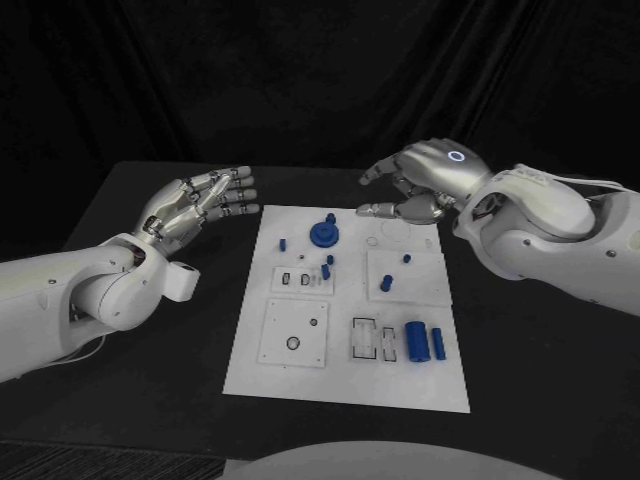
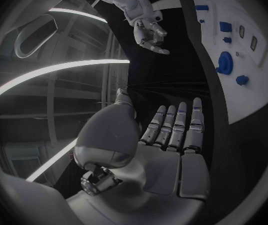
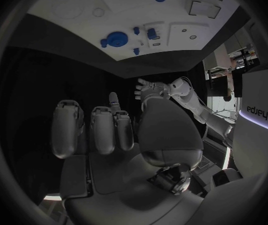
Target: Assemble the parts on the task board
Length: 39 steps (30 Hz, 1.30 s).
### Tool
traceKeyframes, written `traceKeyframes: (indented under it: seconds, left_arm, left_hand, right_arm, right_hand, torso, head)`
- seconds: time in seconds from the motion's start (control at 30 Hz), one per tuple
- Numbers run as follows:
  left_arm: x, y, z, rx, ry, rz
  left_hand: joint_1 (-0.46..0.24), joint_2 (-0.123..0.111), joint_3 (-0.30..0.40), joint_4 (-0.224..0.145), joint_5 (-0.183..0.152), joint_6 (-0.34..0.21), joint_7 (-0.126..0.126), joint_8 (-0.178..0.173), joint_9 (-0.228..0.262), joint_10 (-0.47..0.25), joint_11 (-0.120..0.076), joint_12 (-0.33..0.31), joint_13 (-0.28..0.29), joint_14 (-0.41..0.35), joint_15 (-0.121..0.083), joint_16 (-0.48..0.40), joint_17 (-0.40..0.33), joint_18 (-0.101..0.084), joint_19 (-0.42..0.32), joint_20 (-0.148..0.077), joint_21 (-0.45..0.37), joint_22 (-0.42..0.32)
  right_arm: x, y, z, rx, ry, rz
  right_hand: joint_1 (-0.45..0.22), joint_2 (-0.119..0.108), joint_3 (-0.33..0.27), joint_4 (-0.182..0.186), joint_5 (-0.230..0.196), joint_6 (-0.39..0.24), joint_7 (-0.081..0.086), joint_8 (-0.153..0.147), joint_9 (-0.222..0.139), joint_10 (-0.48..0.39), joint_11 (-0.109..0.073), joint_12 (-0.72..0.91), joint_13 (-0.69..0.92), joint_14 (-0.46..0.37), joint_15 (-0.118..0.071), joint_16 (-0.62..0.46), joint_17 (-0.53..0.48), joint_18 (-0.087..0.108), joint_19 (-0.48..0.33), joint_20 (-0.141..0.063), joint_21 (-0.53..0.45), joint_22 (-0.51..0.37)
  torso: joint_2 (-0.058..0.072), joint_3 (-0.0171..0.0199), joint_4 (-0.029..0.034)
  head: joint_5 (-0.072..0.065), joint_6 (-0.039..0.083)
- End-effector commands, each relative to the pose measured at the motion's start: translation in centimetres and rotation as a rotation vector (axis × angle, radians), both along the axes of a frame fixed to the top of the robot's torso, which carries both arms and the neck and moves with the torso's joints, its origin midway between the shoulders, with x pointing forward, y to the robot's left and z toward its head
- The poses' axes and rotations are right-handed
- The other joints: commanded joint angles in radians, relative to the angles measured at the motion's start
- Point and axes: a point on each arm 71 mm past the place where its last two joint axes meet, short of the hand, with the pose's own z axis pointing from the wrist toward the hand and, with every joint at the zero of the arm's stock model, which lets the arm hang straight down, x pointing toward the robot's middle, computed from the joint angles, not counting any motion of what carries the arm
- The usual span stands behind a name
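- Left hand [image 1: 198, 205]: raised above the worktop [image 1: 147, 400], just off the far left corner of the task board [image 1: 349, 385]. Fingers straight and a little apart, palm bare, holding nothing; the left wrist view shows the same flat, unloaded palm [image 2: 171, 150].
- Task board: white plate lying flat in the middle of the black worktop, long side running away from the robot.
- Blue gear-like disc [image 1: 323, 234]: at the far end of the board, left of centre, with a small blue peg [image 1: 329, 216] just beyond it.
- Small blue pieces: one near the left edge [image 1: 283, 242], a few around the middle recesses [image 1: 325, 270], two on the right-hand square panel [image 1: 387, 283].
- Two blue cylinders [image 1: 427, 343]: lying side by side at the near right of the board, beside open rectangular slots [image 1: 365, 338].
- Right hand [image 1: 421, 185]: held above the far right corner of the board, fingers curled downward and inward, nothing seen between them; it touches no part.
- Step in hand, as judged: approach stage. No part is gripped, several lie loose and slots stand unfilled, so assembly seems barely begun.
- Next move, as judged: the left hand, already open, would lower onto a loose piece at the far end, its fingers closing to pinch it cleanly, then carry it to a matching recess.
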Motion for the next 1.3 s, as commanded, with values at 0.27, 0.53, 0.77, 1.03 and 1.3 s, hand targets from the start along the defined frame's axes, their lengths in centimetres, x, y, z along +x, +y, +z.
traceKeyframes:
  seconds: [0.27, 0.53, 0.77, 1.03, 1.3]
  left_arm:
    - [1.4, -1.4, 3.1, 0.345, -0.294, 0.022]
    - [3.4, -4.6, 5.6, 0.667, -0.276, -0.056]
    - [4.4, -6.9, 5.5, 0.935, -0.097, -0.073]
    - [5.1, -9.1, 4.8, 1.114, -0.018, -0.103]
    - [5.2, -11.2, 4.4, 1.196, 0.013, -0.156]
  left_hand:
    - [0.013, 0.010, 0.058, -0.011, 0.073, 0.298, 0.046, 0.136, 0.054, 0.572, -0.076, 0.664, 0.457, 0.563, -0.124, 0.782, 0.504, 0.006, 0.491, -0.136, 0.450, 0.235]
    - [-0.026, 0.070, -0.057, -0.006, 0.117, 0.390, 0.021, 0.249, 0.183, 1.178, -0.101, 1.190, 1.474, 1.065, -0.154, 1.321, 1.456, -0.108, 0.859, -0.166, 1.137, 1.153]
    - [-0.073, 0.107, -0.084, -0.004, 0.066, 0.368, 0.023, 0.266, 0.239, 1.178, -0.097, 1.190, 1.474, 1.065, -0.151, 1.321, 1.456, -0.144, 0.981, -0.158, 1.225, 1.343]
    - [-0.079, 0.126, -0.073, -0.008, 0.024, 0.369, 0.023, 0.255, 0.262, 1.178, -0.097, 1.190, 1.474, 1.065, -0.150, 1.321, 1.456, -0.135, 0.946, -0.157, 1.212, 1.309]
    - [-0.072, 0.133, -0.050, -0.017, 0.015, 0.322, 0.044, 0.170, 0.234, 1.178, -0.082, 1.190, 1.474, 1.065, -0.140, 1.321, 1.456, -0.128, 0.918, -0.148, 1.199, 1.283]
  right_arm:
    - [0.9, -5.7, 0.8, -0.036, 0.067, -0.172]
    - [1.2, -7.8, -0.2, -0.068, 0.225, -0.264]
    - [1.2, -8.8, -0.8, -0.062, 0.258, -0.315]
    - [0.6, -9.7, -1.6, -0.024, 0.253, -0.335]
    - [0.1, -9.8, -2.0, 0.010, 0.240, -0.334]
  right_hand:
    - [-0.159, 0.087, -0.036, -0.001, 0.132, 0.102, 0.010, -0.012, 0.002, -0.165, 0.022, -0.550, -0.259, -0.086, 0.019, -0.548, -0.616, 0.114, -0.183, 0.024, -0.608, -0.052]
    - [0.011, 0.024, 0.048, -0.015, 0.391, 0.146, 0.007, -0.030, 0.005, -0.241, 0.024, -0.859, -0.516, -0.079, 0.031, -0.788, -0.736, 0.148, -0.222, 0.038, -0.959, -0.246]
    - [0.039, 0.018, 0.076, -0.009, 0.407, 0.149, 0.004, -0.042, 0.004, -0.171, 0.016, -0.766, -0.457, -0.029, 0.019, -0.785, -0.716, 0.128, -0.142, 0.027, -0.831, -0.195]
    - [0.052, 0.019, 0.096, -0.005, 0.424, 0.174, 0.008, -0.037, 0.009, -0.134, 0.015, -0.687, -0.401, -0.002, 0.015, -0.716, -0.641, 0.111, -0.099, 0.021, -0.720, -0.141]
    - [0.009, 0.038, 0.103, 0.000, 0.387, 0.168, 0.014, -0.051, 0.006, -0.115, 0.018, -0.643, -0.373, 0.011, 0.015, -0.645, -0.568, 0.100, -0.074, 0.020, -0.648, -0.097]
  torso:
    - [0.002, 0.0006, -0.0081]
    - [-0.001, 0.0051, -0.0147]
    - [-0.008, 0.0119, -0.0174]
    - [-0.013, 0.0240, -0.0211]
    - [-0.020, 0.0362, -0.0271]
  head:
    - [-0.004, 0.021]
    - [0.010, 0.032]
    - [0.019, 0.031]
    - [0.020, 0.022]
    - [0.010, 0.006]
